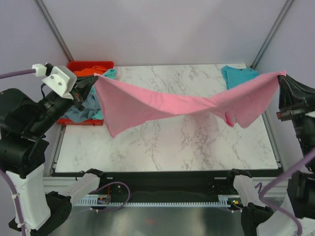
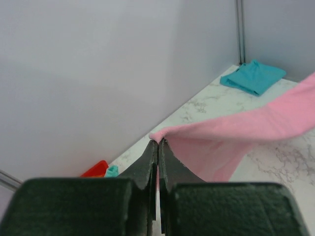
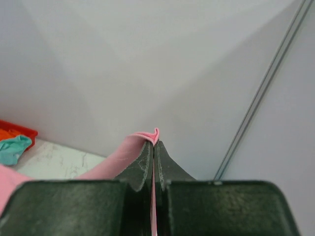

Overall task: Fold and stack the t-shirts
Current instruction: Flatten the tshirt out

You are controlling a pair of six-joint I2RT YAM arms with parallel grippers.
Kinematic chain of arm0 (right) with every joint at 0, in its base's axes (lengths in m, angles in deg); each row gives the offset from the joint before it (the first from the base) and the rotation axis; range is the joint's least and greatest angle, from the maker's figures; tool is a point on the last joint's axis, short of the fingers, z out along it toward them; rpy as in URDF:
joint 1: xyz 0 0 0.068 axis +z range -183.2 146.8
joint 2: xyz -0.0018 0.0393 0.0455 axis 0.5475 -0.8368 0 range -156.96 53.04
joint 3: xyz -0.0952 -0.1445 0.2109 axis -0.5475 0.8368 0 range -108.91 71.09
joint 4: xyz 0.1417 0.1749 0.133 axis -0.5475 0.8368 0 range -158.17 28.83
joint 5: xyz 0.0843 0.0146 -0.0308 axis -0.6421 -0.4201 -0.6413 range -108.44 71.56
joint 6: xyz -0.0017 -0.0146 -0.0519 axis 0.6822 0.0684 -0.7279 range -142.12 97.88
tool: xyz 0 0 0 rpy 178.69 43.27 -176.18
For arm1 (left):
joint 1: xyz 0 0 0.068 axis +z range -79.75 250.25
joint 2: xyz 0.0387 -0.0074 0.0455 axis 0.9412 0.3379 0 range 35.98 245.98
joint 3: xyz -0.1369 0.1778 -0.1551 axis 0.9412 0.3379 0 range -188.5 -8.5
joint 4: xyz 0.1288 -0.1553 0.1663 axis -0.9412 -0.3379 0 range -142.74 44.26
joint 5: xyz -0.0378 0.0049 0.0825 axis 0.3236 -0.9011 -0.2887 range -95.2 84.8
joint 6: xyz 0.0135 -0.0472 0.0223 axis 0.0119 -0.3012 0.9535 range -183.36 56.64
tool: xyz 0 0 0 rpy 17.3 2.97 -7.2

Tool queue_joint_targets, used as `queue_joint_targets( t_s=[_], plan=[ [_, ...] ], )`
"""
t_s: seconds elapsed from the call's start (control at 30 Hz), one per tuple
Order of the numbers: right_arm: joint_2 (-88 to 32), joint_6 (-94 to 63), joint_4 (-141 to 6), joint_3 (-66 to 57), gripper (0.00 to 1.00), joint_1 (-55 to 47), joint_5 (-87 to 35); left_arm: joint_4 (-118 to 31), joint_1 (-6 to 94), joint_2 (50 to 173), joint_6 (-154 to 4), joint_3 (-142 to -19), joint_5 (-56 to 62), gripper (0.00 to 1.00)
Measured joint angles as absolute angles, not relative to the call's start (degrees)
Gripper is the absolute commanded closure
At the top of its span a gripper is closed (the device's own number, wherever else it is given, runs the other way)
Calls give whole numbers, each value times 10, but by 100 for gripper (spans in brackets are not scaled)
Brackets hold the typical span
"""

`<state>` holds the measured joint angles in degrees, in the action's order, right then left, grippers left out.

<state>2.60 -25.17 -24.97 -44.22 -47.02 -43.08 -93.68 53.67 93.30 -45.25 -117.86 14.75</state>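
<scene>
The pink t-shirt [image 1: 172,105] hangs in the air above the marble tabletop [image 1: 162,147], stretched from the left of the frame to the right with its long axis running straight across between the two arms and its middle sagging. The left claw [image 1: 90,84] is pinched tight on one end at the upper left, and the right claw [image 1: 282,78] is pinched tight on the other end at the far right, so neither arm is nearer; each has a corner. A loose flap droops lower left, and I cannot tell whether it brushes the marble. I reckon the cloth needs lowering flat before any fold. A folded teal t-shirt [image 1: 238,74] lies at the upper right, just behind the right end. A red bin [image 1: 88,65] with more shirts sits at the upper left.
</scene>
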Motion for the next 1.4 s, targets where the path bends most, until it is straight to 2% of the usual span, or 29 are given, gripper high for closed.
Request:
queue_joint_targets(
  t_s=[0.17,0.37,0.5,0.67,0.93,1.07,1.17,1.4],
  plan=[
    [31,-251,-232,-537,100,-460,-398,-949,537,923,-448,-1234,159,98],
    [-25,-245,-240,-634,100,-435,-350,-954,537,927,-439,-1267,159,98],
    [-63,-243,-273,-614,100,-434,-344,-948,537,940,-433,-1247,153,98],
    [-125,-227,-344,-501,100,-434,-353,-932,537,975,-425,-1152,139,98],
    [-346,-215,-400,-343,100,-426,-395,-888,539,1121,-408,-995,114,98],
    [-485,-245,-400,-322,100,-408,-390,-874,554,1226,-408,-978,100,98],
    [-600,-260,-396,-363,100,-391,-381,-866,569,1321,-411,-1015,85,98],
    [-827,-265,-412,-595,100,-349,-335,-843,592,1512,-416,-1175,30,98]
  ],
)
